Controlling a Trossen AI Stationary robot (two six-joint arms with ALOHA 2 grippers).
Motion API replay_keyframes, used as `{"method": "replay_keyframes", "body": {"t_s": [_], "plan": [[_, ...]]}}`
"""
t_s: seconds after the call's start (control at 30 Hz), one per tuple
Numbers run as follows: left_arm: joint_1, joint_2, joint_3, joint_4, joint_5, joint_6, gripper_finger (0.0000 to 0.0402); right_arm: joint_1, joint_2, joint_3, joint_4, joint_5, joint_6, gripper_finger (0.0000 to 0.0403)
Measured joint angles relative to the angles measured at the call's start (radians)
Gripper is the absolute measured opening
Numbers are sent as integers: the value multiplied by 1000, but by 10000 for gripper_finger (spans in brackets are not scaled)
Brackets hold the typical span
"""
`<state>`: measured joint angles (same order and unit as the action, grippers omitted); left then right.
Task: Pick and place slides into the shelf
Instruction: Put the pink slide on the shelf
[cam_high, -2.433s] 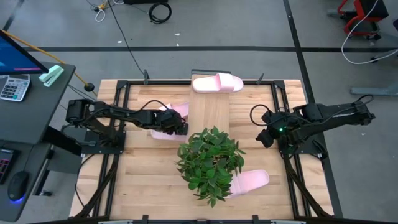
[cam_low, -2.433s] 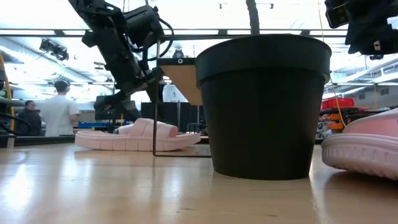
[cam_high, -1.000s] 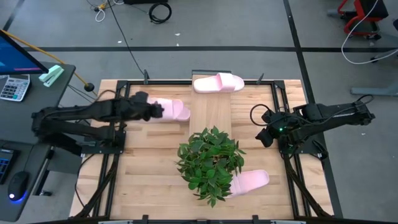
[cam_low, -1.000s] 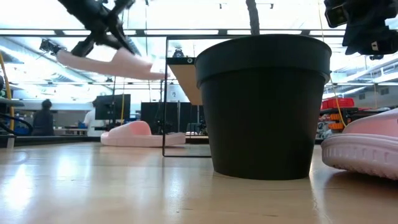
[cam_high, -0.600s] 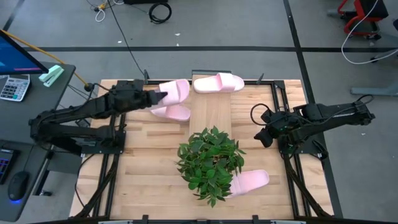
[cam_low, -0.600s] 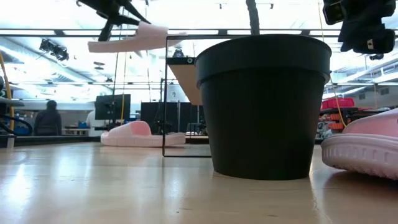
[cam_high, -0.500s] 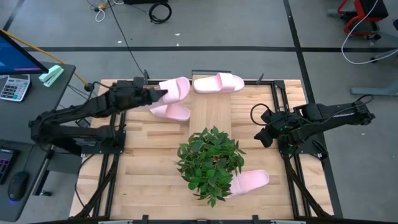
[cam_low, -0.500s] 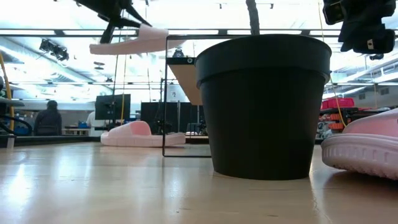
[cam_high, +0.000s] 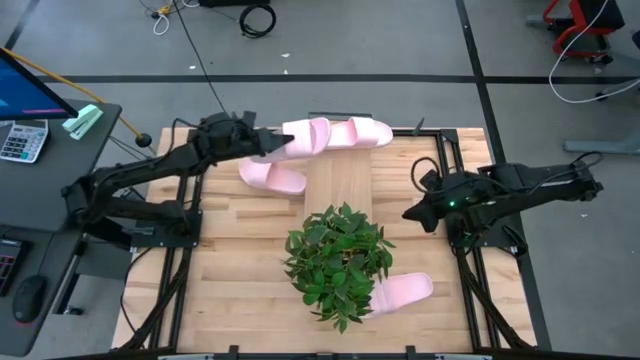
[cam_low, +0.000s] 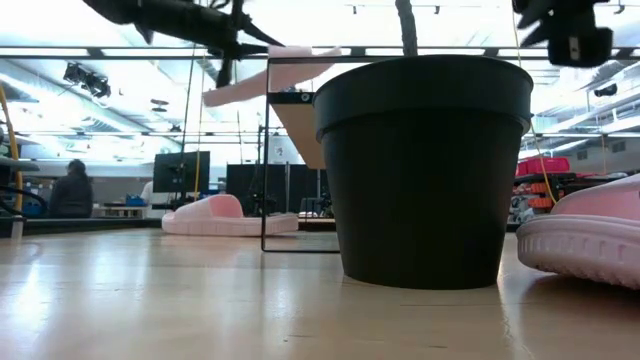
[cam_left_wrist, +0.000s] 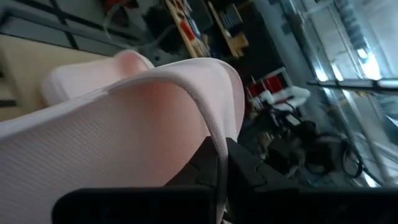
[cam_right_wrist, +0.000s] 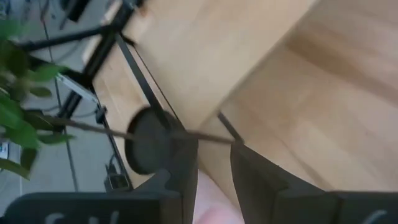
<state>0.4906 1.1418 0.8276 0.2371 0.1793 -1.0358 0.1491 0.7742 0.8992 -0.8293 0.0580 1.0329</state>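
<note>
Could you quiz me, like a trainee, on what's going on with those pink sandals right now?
1. True or false: the left pincer grips a slide in the air.
2. How many slides can be seen from above? A two, B four, C six.
3. What stands on the table in front of the shelf?

Key: 1 true. 2 B: held one, one on the shelf, two on the table. 3 a potted plant.

Potted plant (cam_high: 338, 262) at lower centre of high view, green leaves; black pot (cam_low: 424, 170) fills centre of low view. Butcher-block table (cam_high: 240, 260) under it. Monitor (cam_high: 28, 85), calculator (cam_high: 22, 139), mouse (cam_high: 29, 297) at left edge. Cables (cam_high: 255, 17) on grey floor, top. Seated person (cam_low: 71, 190) far left bkgd, low view.
</note>
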Motion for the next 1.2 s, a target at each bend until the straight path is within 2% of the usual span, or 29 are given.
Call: {"method": "replay_keyframes", "body": {"t_s": [0.13, 0.3, 0.47, 0.73, 0.87, 0.97, 1.13, 1.2], "plan": [[19, 75, 0, 114, 72, -38, 12, 0, 3, 65, 0, 83, -22, 103], [40, 160, 0, 287, 150, -122, 12, 0, 4, 143, 0, 239, -40, 103], [52, 220, 0, 387, 226, -206, 12, 0, 8, 197, 4, 367, -88, 103], [36, 275, 6, 497, 228, -327, 12, -41, 21, 229, 118, 406, -279, 103], [9, 316, 97, 498, 199, -335, 12, -92, 24, 229, 162, 406, -384, 103], [-18, 363, 221, 434, 195, -282, 12, -130, 25, 229, 162, 405, -431, 103], [-55, 455, 466, 59, 196, -134, 12, -174, 24, 229, 162, 391, -452, 103], [-66, 490, 546, -31, 195, -122, 12, -183, 24, 229, 162, 378, -453, 103]]}}
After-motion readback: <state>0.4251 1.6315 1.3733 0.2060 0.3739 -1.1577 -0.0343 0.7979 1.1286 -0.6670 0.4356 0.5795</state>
